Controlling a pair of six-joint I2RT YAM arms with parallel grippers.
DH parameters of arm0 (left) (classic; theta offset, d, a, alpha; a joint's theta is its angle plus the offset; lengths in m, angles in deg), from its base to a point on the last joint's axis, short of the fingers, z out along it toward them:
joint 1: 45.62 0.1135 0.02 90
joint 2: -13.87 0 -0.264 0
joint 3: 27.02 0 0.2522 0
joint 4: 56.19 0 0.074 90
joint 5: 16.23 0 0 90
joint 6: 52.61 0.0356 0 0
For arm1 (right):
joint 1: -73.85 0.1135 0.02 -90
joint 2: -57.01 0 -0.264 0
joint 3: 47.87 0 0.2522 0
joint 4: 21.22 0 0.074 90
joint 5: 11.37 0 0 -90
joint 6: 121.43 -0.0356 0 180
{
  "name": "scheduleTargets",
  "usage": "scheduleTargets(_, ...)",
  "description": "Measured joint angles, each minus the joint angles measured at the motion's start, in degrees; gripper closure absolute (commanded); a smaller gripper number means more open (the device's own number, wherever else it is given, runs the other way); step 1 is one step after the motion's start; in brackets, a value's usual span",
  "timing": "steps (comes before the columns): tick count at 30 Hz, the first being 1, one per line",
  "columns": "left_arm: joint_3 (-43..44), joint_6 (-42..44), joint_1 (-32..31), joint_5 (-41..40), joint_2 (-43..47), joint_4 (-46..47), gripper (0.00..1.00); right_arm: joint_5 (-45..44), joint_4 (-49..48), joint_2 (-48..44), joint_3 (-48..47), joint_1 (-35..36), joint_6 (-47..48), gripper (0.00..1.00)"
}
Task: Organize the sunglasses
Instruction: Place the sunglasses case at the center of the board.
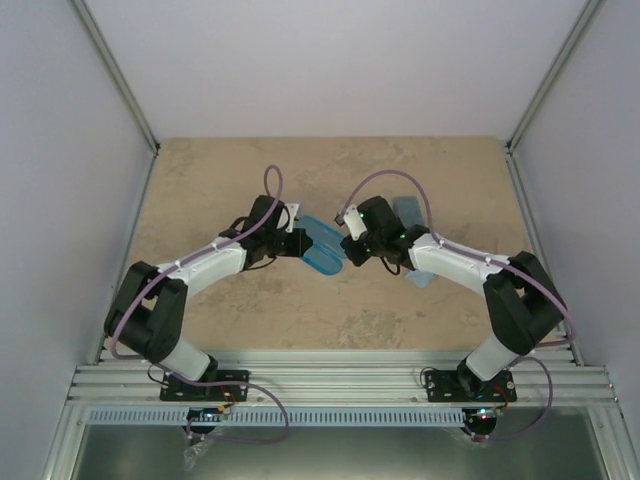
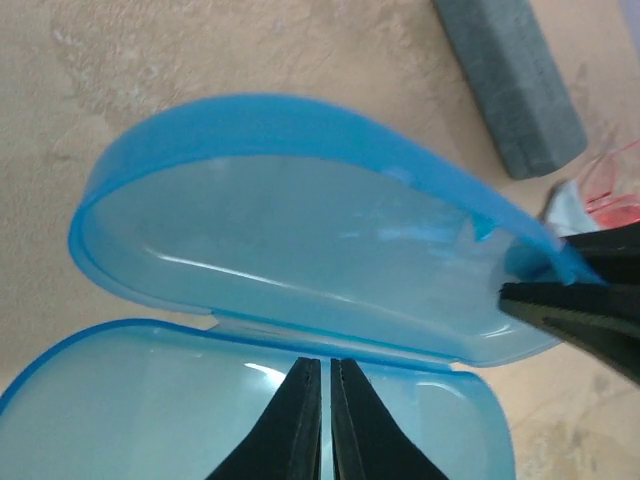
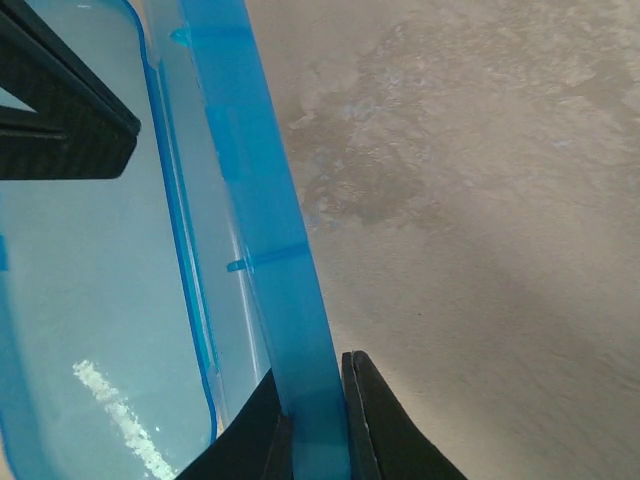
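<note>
A glossy blue oval case (image 1: 322,245) lies open at the table's middle between both arms. In the left wrist view its lid (image 2: 300,230) stands up over the lower half (image 2: 130,400), and the case is empty. My left gripper (image 2: 326,365) is shut, its tips over the lower half near the hinge. My right gripper (image 3: 312,365) is shut on the lid's rim (image 3: 270,200); its fingers (image 2: 580,305) show at the lid's right end. A corner of the red-orange sunglasses (image 2: 620,185) shows at the right edge. The wire-framed pair is out of view.
A grey-blue rectangular case (image 2: 510,80) lies shut beyond the lid; it shows behind the right arm in the top view (image 1: 408,212). A light blue cloth (image 1: 422,279) lies under the right forearm. Walls stand on three sides of the table.
</note>
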Motion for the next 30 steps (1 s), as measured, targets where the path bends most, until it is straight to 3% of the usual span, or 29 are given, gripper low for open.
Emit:
scheduleTargets(8,-1.0,1.7,0.1,-2.1,-5.3,0.5,0.92,10.6,-0.7,5.4,-2.5,-6.0,1.1,0.99)
scheduleTargets(21,-0.4,1.9,0.2,-5.9,-11.5,2.3,0.94,12.4,1.7,13.8,-9.1,-6.5,-1.3,0.9)
scheduleTargets(23,0.2,1.8,0.2,-6.1,-12.4,2.7,0.94,12.4,2.1,14.2,-9.5,-6.5,-2.5,0.84)
scheduleTargets(27,0.8,1.6,0.2,-6.1,-13.2,2.8,0.92,12.4,1.9,14.3,-10.2,-6.5,-5.7,0.59)
scheduleTargets(30,1.0,1.6,0.2,-6.2,-13.5,1.9,0.88,12.1,1.6,14.1,-10.8,-6.5,-8.3,0.47)
